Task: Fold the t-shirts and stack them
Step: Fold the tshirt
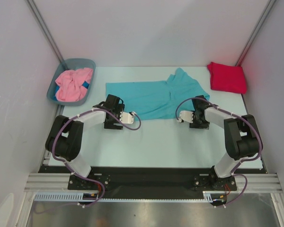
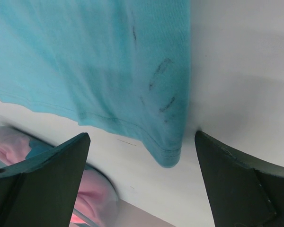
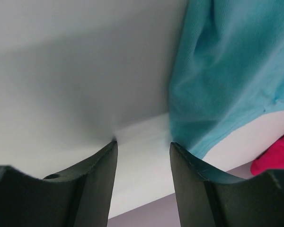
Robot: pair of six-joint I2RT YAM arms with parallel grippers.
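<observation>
- Left gripper [image 1: 128,117], jaws wide apart and empty, hovers at the turquoise t-shirt's [image 1: 149,97] near hem; right gripper [image 1: 182,116], jaws part-open, holds nothing.
- Turquoise t-shirt lies mid-worktop, folded in half lengthwise.
- Red t-shirt [image 1: 226,77] sits folded at the far right corner.
- Pink t-shirt [image 1: 73,85] waits crumpled in the tub [image 1: 80,60], far left corner.

Setting: a robotics lab test cell. A pale desk [image 1: 180,142] is boxed in on three sides by plain white panels [image 1: 146,28] with a metal corner post [image 1: 47,33]. The left arm [image 1: 66,139] and right arm [image 1: 239,137] are bolted to a black base plate [image 1: 146,177] on an aluminium rail [image 1: 47,182]. Purple cables [image 1: 182,103] loop along both arms.
</observation>
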